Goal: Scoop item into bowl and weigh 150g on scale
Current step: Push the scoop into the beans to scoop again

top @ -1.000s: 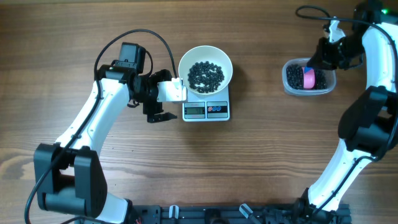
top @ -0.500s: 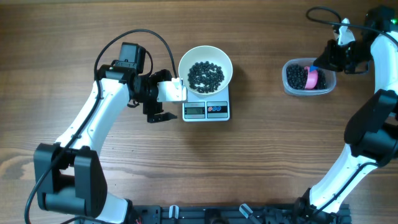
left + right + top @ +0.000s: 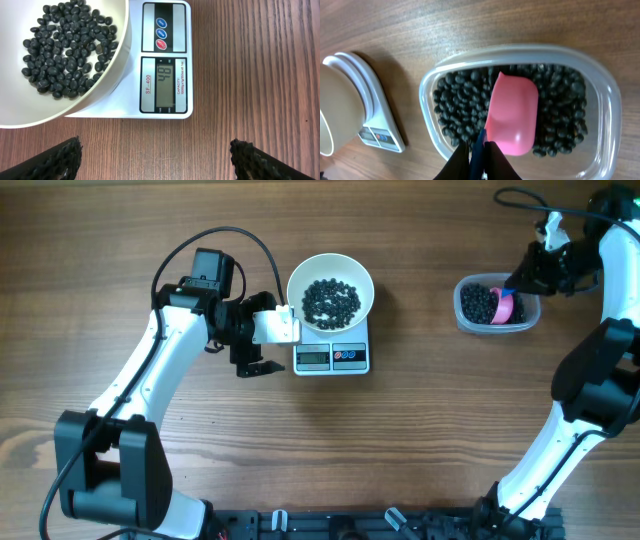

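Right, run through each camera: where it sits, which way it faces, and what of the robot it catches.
Overhead: fixed above the table, looking straight down; left arm and right arm show, plus the white bowl of black beans on the scale and the clear tub.
Left wrist: beside the scale, facing its display; the open left gripper has its fingertips in the bottom corners.
Right wrist: above the tub, looking down; the right gripper pinches the pink scoop by its blue handle.
Shared: bowl and scale appear in all three views.

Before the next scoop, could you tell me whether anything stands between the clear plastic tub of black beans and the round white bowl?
Nothing visible does; only wooden tabletop lies between tub and bowl.
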`<state>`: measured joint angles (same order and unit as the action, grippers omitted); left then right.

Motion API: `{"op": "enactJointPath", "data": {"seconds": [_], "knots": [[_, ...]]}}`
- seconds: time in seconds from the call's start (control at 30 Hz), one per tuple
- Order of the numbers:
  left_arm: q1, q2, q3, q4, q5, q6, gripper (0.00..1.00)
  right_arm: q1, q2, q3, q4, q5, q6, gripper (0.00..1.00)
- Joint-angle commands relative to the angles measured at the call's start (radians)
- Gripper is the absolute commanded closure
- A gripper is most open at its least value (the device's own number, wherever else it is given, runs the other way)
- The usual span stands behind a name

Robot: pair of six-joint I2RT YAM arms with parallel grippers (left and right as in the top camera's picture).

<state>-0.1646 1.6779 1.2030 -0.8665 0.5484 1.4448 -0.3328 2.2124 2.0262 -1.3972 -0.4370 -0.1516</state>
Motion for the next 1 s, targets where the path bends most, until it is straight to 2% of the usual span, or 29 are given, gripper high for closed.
{"op": "enactJointPath", "data": {"seconds": [0.0,0.23,0.57,0.77,0.83,0.97], "knots": [[-0.002,0.011,-0.006,-0.001,0.023,-0.01,0.0,0.011,0.028,0.018,-0.031,0.001,-0.006,0.85],[-0.002,0.011,-0.006,-0.001,0.023,-0.01,0.0,0.011,0.028,0.046,-0.082,0.053,-0.006,0.82],[-0.002,0.011,-0.006,-0.001,0.023,-0.01,0.0,0.011,0.028,0.079,-0.055,0.075,-0.006,0.81],[-0.002,0.011,-0.006,-0.001,0.023,-0.01,0.0,0.011,0.028,0.079,-0.042,0.127,-0.033,0.75],[-0.002,0.011,-0.006,-0.001,0.023,-0.01,0.0,0.011,0.028,0.079,-0.014,0.126,-0.033,0.67],[-0.002,0.011,-0.006,-0.001,0.023,-0.01,0.0,0.012,0.028,0.079,0.011,0.126,-0.032,0.62]]}}
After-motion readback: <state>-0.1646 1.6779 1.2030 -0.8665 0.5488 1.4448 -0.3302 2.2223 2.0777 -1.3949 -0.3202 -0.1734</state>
